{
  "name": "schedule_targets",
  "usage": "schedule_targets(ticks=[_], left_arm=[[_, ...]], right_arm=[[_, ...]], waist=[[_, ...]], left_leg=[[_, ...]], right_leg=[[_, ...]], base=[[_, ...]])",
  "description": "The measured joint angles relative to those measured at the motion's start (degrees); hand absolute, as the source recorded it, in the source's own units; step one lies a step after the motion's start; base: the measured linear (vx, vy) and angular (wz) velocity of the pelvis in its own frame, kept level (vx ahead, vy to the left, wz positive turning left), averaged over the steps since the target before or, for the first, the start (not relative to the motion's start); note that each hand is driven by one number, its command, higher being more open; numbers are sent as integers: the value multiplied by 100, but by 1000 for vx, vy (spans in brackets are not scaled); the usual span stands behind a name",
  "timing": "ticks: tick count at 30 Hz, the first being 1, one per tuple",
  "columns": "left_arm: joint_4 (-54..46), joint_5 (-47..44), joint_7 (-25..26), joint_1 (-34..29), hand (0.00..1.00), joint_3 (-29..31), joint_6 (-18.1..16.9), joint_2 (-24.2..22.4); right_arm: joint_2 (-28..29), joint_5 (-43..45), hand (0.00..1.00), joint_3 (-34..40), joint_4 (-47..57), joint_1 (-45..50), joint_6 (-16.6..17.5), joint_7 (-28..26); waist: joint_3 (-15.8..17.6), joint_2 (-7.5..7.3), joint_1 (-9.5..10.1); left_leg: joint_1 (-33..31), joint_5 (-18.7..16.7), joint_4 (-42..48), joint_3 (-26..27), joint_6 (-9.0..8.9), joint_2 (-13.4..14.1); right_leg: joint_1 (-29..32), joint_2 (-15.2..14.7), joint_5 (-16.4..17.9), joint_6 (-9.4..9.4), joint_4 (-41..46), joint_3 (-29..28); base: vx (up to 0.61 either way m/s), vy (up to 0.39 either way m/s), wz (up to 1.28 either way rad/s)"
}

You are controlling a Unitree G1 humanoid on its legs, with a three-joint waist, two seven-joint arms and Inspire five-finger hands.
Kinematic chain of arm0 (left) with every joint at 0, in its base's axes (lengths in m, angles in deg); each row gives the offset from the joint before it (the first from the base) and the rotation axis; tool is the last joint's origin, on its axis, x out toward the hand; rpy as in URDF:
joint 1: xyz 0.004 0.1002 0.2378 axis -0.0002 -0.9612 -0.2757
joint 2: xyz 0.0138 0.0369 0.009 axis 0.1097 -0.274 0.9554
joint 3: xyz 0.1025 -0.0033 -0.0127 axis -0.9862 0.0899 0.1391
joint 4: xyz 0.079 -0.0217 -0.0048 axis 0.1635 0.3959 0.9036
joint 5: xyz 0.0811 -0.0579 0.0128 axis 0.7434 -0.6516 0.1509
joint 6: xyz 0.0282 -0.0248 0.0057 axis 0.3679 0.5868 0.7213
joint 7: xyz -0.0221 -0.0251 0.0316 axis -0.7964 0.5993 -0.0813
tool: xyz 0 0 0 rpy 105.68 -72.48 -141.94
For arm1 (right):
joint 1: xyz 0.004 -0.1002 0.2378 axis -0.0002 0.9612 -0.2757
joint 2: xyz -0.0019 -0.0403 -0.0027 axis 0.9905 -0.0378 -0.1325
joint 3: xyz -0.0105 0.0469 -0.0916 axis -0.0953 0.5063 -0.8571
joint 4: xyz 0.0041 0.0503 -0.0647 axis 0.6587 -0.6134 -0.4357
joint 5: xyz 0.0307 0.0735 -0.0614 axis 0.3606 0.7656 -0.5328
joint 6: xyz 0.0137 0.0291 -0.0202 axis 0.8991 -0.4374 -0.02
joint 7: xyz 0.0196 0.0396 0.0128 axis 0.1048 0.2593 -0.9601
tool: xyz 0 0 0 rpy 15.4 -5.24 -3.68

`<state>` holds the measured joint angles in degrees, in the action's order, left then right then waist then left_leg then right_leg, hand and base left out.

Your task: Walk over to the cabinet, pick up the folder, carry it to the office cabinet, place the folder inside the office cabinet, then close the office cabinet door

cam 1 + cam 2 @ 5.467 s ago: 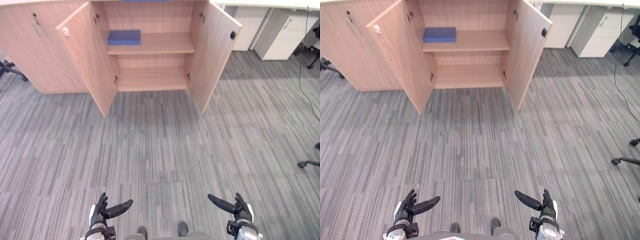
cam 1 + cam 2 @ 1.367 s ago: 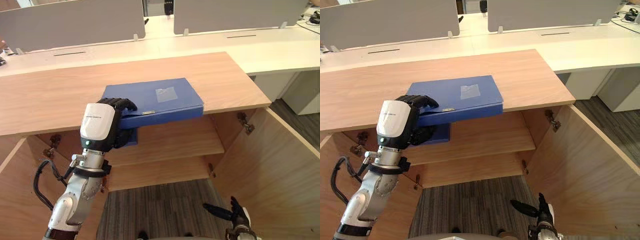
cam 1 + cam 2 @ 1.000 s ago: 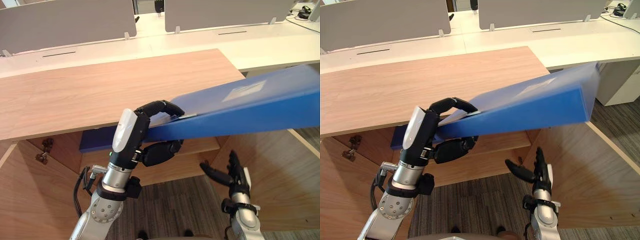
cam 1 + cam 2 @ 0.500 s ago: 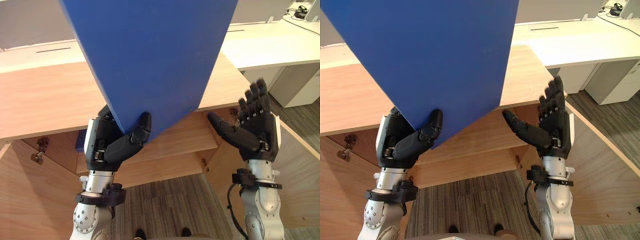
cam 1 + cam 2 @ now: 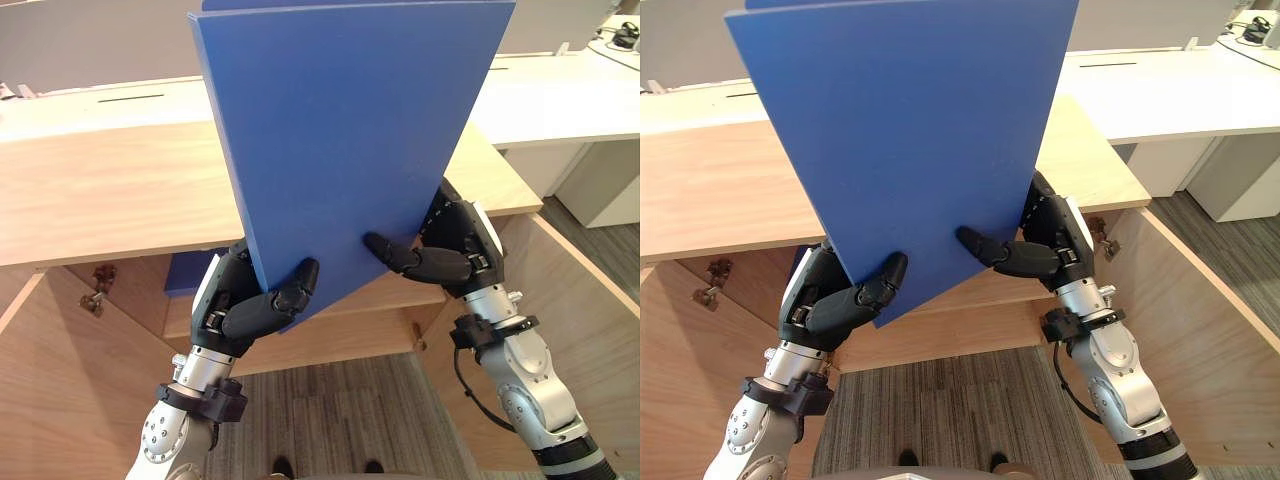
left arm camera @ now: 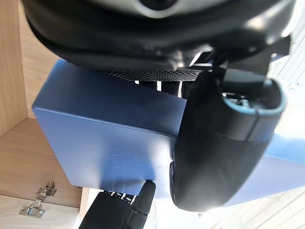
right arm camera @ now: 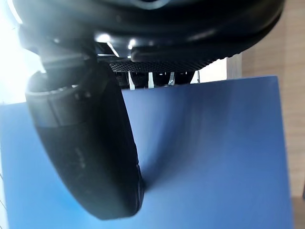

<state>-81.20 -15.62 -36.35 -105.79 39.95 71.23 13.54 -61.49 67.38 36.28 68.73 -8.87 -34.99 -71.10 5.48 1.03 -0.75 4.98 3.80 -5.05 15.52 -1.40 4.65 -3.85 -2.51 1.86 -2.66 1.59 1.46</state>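
Note:
A large blue folder stands upright in front of me, above the open wooden cabinet. My left hand grips its lower left corner, thumb on the near face and fingers behind. My right hand is closing on the lower right edge the same way. In the left wrist view the thumb presses on the folder. The right wrist view shows the right thumb flat against the folder's blue face. A second blue folder lies on the cabinet's shelf, partly hidden behind my left hand.
The cabinet's right door and left door hang open toward me. White desks with grey partitions run behind the cabinet. Grey carpet lies below.
My right hand, open beside the folder half a second ago, is now closing on its lower right edge. The folder has dropped a little and its top edge has come into view.

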Motion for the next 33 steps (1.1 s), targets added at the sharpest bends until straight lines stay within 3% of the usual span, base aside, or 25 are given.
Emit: schedule_targets(ticks=[7,8,13,15,22,27,33], left_arm=[[148,66,11,-44,0,282,-7,-113],[149,160,-16,-60,100,342,-12,-195],[150,411,-44,-75,100,732,-18,-730],[160,634,75,-76,100,1080,-82,-1146],[912,808,336,-54,100,2390,-337,-1912],[2521,902,1238,-106,100,3510,-186,-2186],[4910,1622,1307,-148,100,3541,188,-2157]], right_arm=[[48,121,0,-129,16,-89,6,-369],[61,94,0,-127,16,-86,1,-369],[520,-133,0,-120,41,-86,-7,-566],[825,-320,0,-131,82,-85,-43,-590],[1311,-722,0,-3,203,-78,-110,-565],[1712,-743,0,400,466,-77,-80,-523],[1639,-866,0,-64,565,-79,17,-446]], waist=[[-115,42,127],[-144,41,145],[-153,41,154],[-154,41,163],[-157,44,292],[-163,47,289],[-199,32,290]], left_leg=[[-57,52,-6,-123,-1,-6],[-75,61,-25,-146,-1,-8],[-123,104,-28,-248,-4,-6],[-146,121,-29,-300,-3,-8],[-219,163,-32,-440,-5,-9],[-289,177,-33,-529,-8,-20],[-399,180,-33,-535,-10,-30]], right_leg=[[-6,-9,0,1,-2,118],[-5,-11,0,1,-7,144],[-5,-11,0,3,-8,238],[-5,-12,0,3,-7,284],[-8,-17,2,6,-10,426],[2,-52,3,7,-52,524],[110,-63,1,8,-63,532]], base=[[-17,-12,10],[-11,-10,10],[-16,-10,11],[-12,-6,10],[-10,-4,12],[-2,8,9],[1,0,1]])
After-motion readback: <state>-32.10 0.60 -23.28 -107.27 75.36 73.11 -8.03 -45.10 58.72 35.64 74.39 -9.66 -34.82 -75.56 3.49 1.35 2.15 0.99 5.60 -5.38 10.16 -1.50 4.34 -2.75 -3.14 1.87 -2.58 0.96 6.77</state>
